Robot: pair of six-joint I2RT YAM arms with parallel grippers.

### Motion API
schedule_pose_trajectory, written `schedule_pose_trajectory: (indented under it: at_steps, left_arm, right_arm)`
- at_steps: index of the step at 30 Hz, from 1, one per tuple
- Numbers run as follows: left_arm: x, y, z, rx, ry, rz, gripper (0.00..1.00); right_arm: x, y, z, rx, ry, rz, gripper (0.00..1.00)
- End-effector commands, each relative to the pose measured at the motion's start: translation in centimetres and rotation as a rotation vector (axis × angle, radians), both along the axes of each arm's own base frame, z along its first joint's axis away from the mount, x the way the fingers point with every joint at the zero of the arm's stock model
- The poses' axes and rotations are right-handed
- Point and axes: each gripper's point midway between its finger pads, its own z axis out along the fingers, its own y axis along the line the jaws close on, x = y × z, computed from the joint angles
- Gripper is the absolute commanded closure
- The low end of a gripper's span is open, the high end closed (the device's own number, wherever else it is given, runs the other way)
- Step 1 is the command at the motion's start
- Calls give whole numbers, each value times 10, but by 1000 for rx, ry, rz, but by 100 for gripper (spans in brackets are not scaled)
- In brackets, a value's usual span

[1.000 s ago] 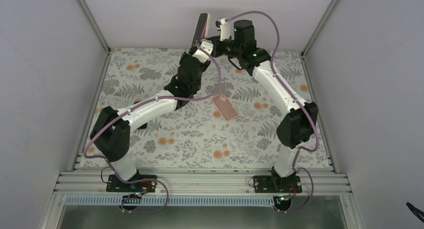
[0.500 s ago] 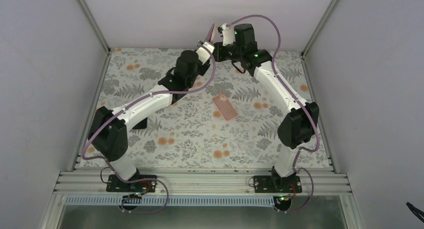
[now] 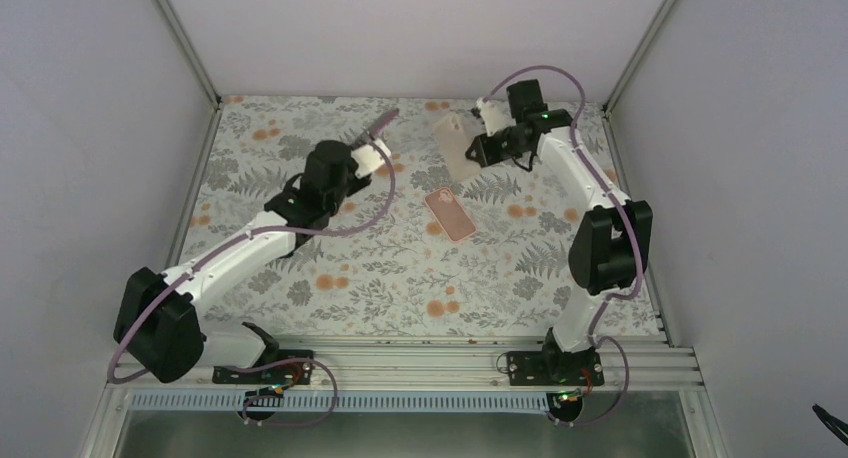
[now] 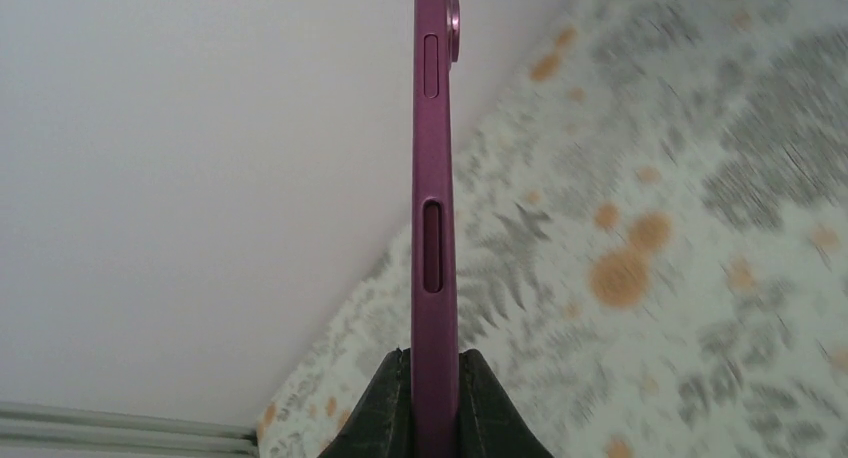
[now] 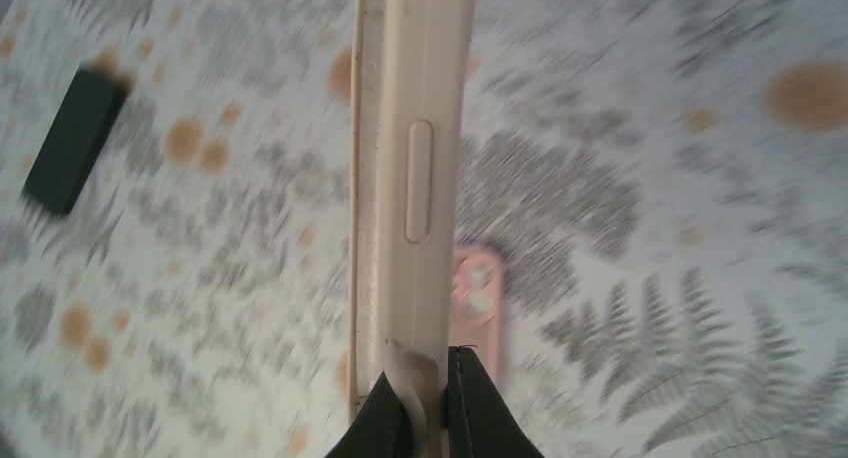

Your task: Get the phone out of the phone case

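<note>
Phone (image 4: 435, 228), purple and edge-on, is pinched in our left hand (image 4: 435, 378), upper middle of the top view. Our right hand (image 5: 425, 383) clamps the cream case (image 5: 415, 128), upper right, well apart, above the table (image 3: 400, 278).

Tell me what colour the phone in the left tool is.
Magenta-purple; the phone shows best in the left wrist view.

No text, brand, number or sign can be read anywhere. The slim purple phone (image 4: 435, 278) shows only plain side buttons, and the cream plastic phone case (image 5: 425, 98) one blank raised button. The pink phone-shaped slab (image 3: 450, 215) near the middle of the floral-patterned table (image 3: 400, 278) carries no legible marking.
</note>
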Motion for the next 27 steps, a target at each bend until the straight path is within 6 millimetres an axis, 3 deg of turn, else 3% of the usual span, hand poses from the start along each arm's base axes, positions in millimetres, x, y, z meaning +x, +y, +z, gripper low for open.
schedule_pose_trajectory:
  at_steps: [1, 4, 6, 16, 21, 23, 25, 27]
  left_arm:
    - [-22, 7, -61, 216, 89, -36, 98]
    - [-41, 18, -105, 320, 133, -29, 98]
    - [-51, 22, -125, 355, 162, -37, 98]
    - [-90, 34, -196, 470, 322, -85, 98]
    - [-118, 22, -222, 494, 446, -179, 97]
    - [-128, 20, -231, 513, 487, -204, 93]
    - [-139, 17, -240, 525, 530, -229, 82]
    - [-149, 14, -246, 523, 569, -252, 58]
  right_arm:
    - [-79, 27, -16, 31, 138, 274, 97]
    - [-111, 22, -35, 4, 185, 323, 97]
    - [-128, 14, -51, -37, 218, 332, 97]
    - [-195, -38, -113, -190, 330, 306, 96]
    - [-207, -49, -124, -236, 352, 380, 96]
    - [-215, -53, -137, -257, 416, 413, 96]
    - [-220, -56, -149, -274, 469, 422, 96]
    - [-219, -61, -156, -307, 487, 411, 92]
